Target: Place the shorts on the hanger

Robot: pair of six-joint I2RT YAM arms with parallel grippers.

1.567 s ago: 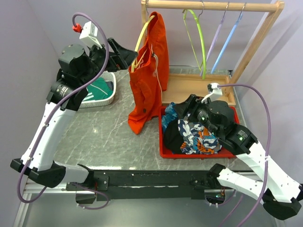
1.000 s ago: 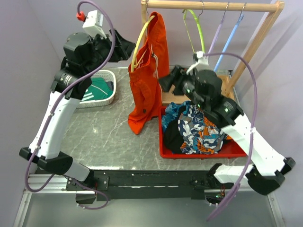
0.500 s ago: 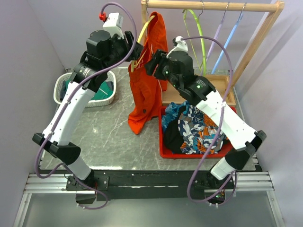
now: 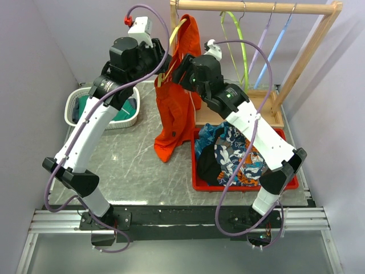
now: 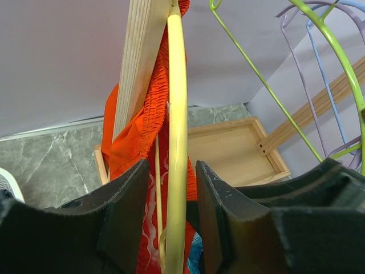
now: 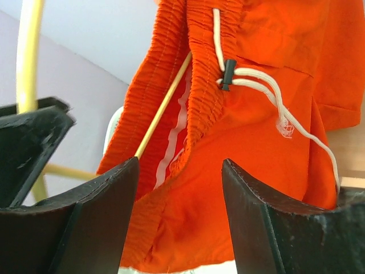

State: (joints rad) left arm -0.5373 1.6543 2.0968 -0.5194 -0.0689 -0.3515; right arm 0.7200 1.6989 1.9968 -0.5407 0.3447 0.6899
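The orange shorts (image 4: 174, 114) hang draped over the yellow hanger (image 4: 175, 34) at the left end of the wooden rack (image 4: 256, 7). My left gripper (image 4: 162, 67) is at the hanger's left arm. In the left wrist view the hanger (image 5: 177, 114) runs between the jaws of the gripper (image 5: 173, 177), with a narrow gap on each side; the shorts (image 5: 134, 137) bunch behind it. My right gripper (image 4: 179, 69) faces the shorts from the right. In the right wrist view it (image 6: 179, 171) stands open with the shorts (image 6: 256, 131) and the white drawstring (image 6: 251, 77) just beyond the fingertips.
Lime green (image 4: 242, 51), lilac (image 4: 259, 48) and blue (image 4: 276, 48) hangers hang further right on the rack. A red tray (image 4: 197, 180) holds patterned garments (image 4: 234, 154). A white basket (image 4: 71, 105) with a green shirt (image 4: 122, 108) stands at the left.
The right arm rose from the red tray up to the shorts. The left arm swung right to the hanger, and its jaws narrowed around the hanger's arm.
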